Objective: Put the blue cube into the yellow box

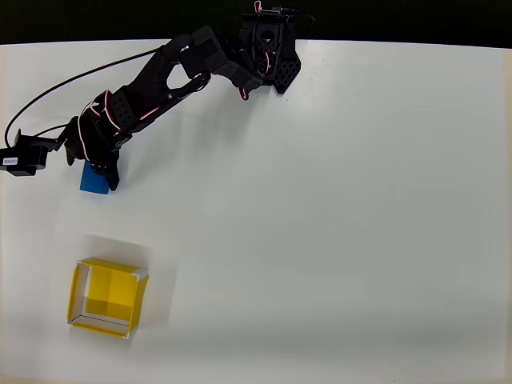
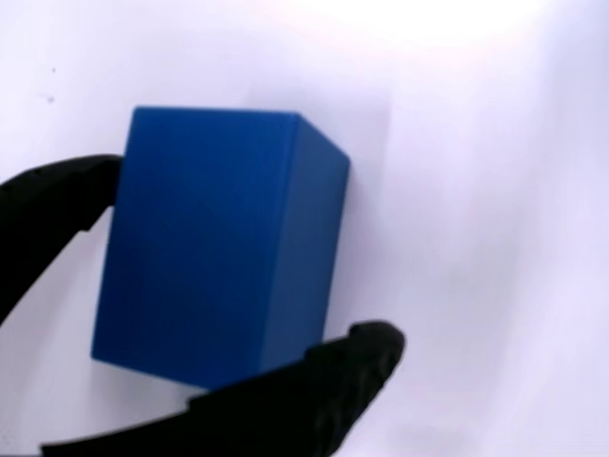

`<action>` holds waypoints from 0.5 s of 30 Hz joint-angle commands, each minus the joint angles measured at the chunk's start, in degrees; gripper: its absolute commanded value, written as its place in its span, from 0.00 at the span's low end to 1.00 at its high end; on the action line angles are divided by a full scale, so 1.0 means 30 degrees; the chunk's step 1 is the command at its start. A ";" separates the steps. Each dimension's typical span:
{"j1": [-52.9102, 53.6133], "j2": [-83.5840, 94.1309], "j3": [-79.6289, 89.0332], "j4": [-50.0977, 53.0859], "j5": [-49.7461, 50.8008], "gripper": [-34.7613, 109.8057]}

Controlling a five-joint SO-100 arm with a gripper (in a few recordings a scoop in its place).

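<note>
From overhead I see a white table point(image 1: 336, 224) with a black arm point(image 1: 152, 88) reaching from its base at the top edge down toward the left side. Lower left, well apart from the arm, sits the yellow box point(image 1: 106, 297), open-topped and slightly turned. The gripper point(image 1: 102, 172) is down over the blue cube point(image 1: 94, 182), which rests on the table near the left edge, above the box in this view. In the wrist view the cube point(image 2: 224, 248) sits between two black fingers point(image 2: 324, 386), one at its left face, one at its lower edge. They are open around it, not closed on it.
</note>
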 commanded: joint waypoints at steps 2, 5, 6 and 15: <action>-0.0146 0.1465 0.0029 -0.0938 0.0146 0.57; -0.0146 0.1406 0.0264 -0.1436 0.0469 0.56; -0.0146 0.1406 0.0293 -0.1494 0.0527 0.55; -0.0527 0.1729 0.1113 -0.2197 0.1670 0.50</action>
